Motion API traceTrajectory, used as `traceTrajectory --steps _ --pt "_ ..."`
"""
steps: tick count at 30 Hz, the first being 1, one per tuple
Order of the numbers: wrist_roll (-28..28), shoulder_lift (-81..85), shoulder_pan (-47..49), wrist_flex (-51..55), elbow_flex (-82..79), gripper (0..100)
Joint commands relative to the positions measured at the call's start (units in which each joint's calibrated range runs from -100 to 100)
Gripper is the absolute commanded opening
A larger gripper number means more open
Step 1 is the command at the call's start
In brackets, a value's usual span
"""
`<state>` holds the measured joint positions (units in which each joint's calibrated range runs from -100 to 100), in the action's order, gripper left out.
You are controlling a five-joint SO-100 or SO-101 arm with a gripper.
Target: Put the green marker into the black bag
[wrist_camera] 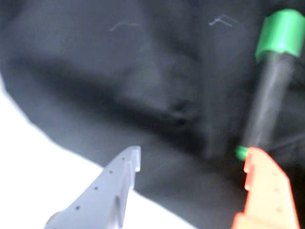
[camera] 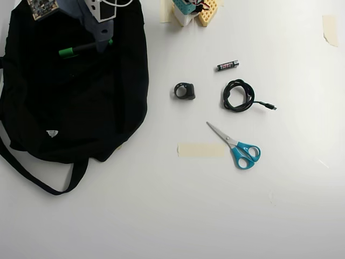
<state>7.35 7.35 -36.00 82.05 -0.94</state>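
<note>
The black bag (camera: 81, 108) lies flat at the left of the table in the overhead view, its strap (camera: 32, 175) trailing below. It fills most of the wrist view (wrist_camera: 95, 71). The green marker (camera: 81, 49) lies on the bag's upper part, green cap pointing left. In the wrist view the marker (wrist_camera: 269, 90) lies on the fabric, its cap far and its small green tip at the orange finger's end. My gripper (wrist_camera: 193, 155) is open, grey finger (wrist_camera: 121, 176) left, orange finger (wrist_camera: 264, 191) right, with nothing between them. In the overhead view it (camera: 105, 43) hovers over the marker's right end.
On the white table right of the bag lie a small black battery (camera: 227, 65), a black ring-shaped part (camera: 185, 90), a coiled black cable (camera: 238, 96), blue-handled scissors (camera: 240, 148) and a tape strip (camera: 201, 150). The arm's base (camera: 194, 11) stands at the top edge.
</note>
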Motion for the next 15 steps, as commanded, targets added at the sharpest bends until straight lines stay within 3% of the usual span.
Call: traceTrajectory --steps 1,3,5,8,15 --pt "1.93 6.35 10.50 0.63 1.66 27" --pt "2.14 6.43 19.55 0.38 1.66 11" --pt "2.14 6.51 26.13 0.20 2.56 2" --pt "4.55 9.33 31.52 0.20 2.20 2" --pt "3.82 20.12 33.68 0.98 -4.18 2"
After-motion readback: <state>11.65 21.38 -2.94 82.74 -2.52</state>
